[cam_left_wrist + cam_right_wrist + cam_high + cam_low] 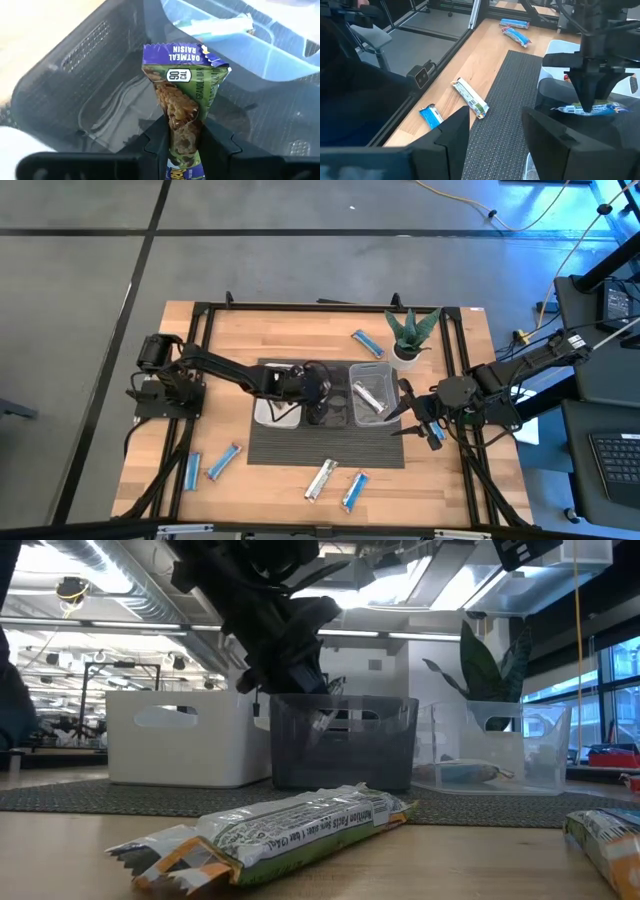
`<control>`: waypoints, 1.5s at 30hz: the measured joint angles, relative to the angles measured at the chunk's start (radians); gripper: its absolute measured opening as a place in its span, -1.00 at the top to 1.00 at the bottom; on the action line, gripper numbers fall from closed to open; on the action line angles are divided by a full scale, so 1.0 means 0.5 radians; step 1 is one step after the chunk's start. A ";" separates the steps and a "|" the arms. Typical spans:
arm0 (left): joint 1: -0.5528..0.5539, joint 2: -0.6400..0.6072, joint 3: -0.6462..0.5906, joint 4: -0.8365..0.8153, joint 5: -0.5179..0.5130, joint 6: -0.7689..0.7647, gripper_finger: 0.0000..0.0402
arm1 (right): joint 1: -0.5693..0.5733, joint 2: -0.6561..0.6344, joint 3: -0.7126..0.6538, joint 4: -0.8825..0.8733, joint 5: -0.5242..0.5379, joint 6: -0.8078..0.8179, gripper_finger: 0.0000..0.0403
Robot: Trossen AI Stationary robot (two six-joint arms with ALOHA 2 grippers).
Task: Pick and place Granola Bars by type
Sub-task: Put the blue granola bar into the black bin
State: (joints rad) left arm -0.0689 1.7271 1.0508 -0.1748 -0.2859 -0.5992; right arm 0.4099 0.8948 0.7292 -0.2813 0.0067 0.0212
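While the left pincer [182, 145] hangs over the black tray [75, 75], clamped on a purple granola bar [182, 95], the right pincer [492, 130] waits open beside the clear tray [370, 392]. Other bars [320, 478] lie scattered on the worktop [270, 480].

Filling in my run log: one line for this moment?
left gripper: shut on purple bar, over black tray | right gripper: open, waiting beside clear tray

Two dark, slim jointed arms with black cabling, each hand [182, 150] matte black, taper-fingered.
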 joint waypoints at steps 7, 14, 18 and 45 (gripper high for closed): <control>-0.001 0.000 0.000 0.000 0.000 0.096 0.59 | 0.000 0.000 0.000 0.000 0.000 0.000 0.10; -0.001 0.000 0.000 0.001 -0.001 0.091 0.43 | 0.000 0.000 0.000 0.001 0.000 -0.057 0.10; -0.002 0.000 0.000 0.098 0.000 0.160 0.29 | 0.000 0.000 0.000 0.001 0.000 -0.068 0.10; -0.399 -1.086 -0.265 -0.102 0.201 0.797 0.21 | -0.002 -0.001 0.000 0.246 0.000 -0.269 0.10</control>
State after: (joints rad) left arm -0.2681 1.1844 0.9183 -0.2256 -0.1852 -0.2009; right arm 0.4088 0.8944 0.7292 -0.1582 0.0067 -0.1135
